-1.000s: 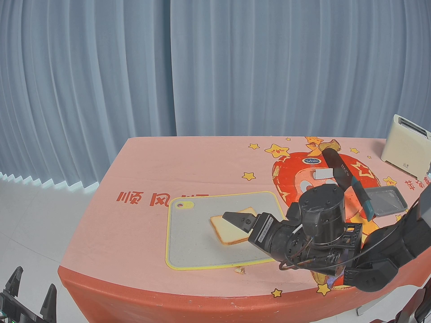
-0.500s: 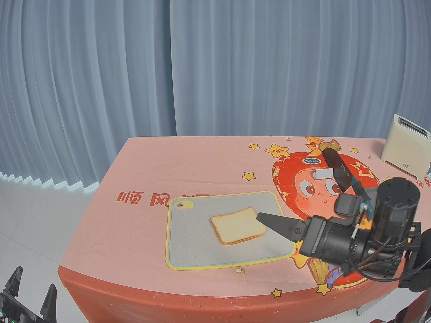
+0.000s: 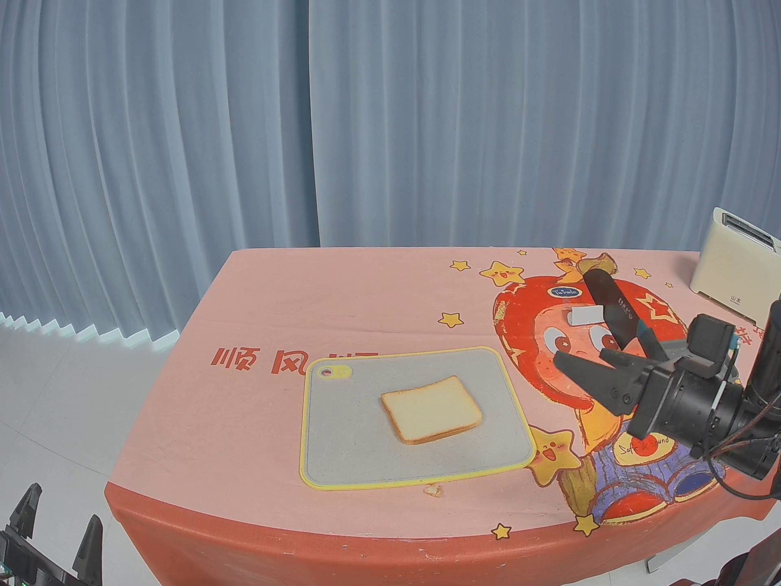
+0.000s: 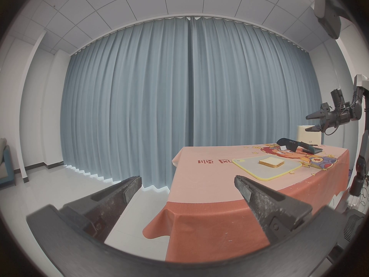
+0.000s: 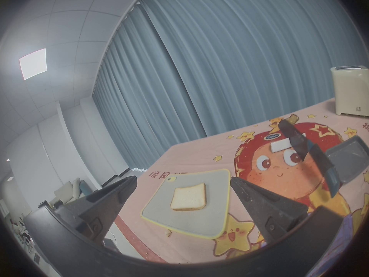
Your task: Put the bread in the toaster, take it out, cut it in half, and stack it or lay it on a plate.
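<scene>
Tabletop [image 3: 325, 303]: bread [image 3: 431, 408] lies flat, centred on the board [image 3: 350, 441]. Right pincer [image 3: 579, 355] is spread and empty, hovering by the knife [image 3: 612, 303]. Bread's likely light, soft and crumbly, so you should pinch a crust edge gently.

The bread [image 3: 431, 408] looks matt, the cutting board [image 3: 350, 441] smooth plastic.

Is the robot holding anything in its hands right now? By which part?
Nothing. The right gripper is open and empty, and so is the left gripper. The bread lies on the board.
</scene>
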Robot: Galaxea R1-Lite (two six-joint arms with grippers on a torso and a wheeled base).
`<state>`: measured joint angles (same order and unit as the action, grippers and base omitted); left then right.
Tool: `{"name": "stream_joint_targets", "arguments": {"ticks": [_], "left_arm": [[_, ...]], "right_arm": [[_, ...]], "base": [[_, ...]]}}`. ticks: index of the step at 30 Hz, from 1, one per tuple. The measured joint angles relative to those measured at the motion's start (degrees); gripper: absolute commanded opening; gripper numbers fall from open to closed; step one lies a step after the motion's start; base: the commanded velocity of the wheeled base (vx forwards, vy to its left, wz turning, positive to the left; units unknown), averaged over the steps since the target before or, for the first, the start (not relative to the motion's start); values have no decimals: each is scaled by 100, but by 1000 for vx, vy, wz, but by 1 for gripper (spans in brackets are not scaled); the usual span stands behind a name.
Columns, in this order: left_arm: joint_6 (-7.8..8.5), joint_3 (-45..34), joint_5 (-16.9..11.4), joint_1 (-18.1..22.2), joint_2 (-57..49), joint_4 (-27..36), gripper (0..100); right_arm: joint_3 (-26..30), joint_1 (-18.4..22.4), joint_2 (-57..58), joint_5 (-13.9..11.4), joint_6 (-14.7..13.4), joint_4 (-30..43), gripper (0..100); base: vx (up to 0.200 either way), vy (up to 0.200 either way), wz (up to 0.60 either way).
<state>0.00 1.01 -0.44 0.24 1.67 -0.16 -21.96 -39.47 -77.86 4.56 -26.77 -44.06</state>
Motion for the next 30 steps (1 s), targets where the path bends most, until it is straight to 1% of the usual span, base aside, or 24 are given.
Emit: {"name": "stream_joint_targets", "arguments": {"ticks": [2,3,6,9,10,12,16,18,22,27,30], "left_arm": [[0,0,0,0,0,0,100],[0,0,0,0,0,0,100],[0,0,0,0,0,0,100],[0,0,0,0,0,0,100],[0,0,0,0,0,0,100],[0,0,0,0,0,0,100],[0,0,0,0,0,0,100],[0,0,0,0,0,0,100],[5,0,0,-4,0,2,100],[-16,0,4,-4,0,5,100],[-10,0,6,-4,0,2,100]], "right_arm": [[68,59,155,-2,85,21,100],[106,84,218,1,193,29,100],[189,166,339,12,558,16,100],[256,351,413,28,1068,13,100],[280,425,430,52,1243,10,100],[322,555,471,151,1440,0,100],[372,684,584,329,1556,35,100],[401,709,634,424,1685,38,100],[444,725,697,461,1777,44,100],[534,692,763,461,1797,49,100],[560,681,772,458,1808,46,100]], "base": [[0,0,0],[0,0,0],[0,0,0],[0,0,0],[0,0,0],[0,0,0],[0,0,0],[0,0,0],[0,0,0],[0,0,0],[0,-200,0]]}}
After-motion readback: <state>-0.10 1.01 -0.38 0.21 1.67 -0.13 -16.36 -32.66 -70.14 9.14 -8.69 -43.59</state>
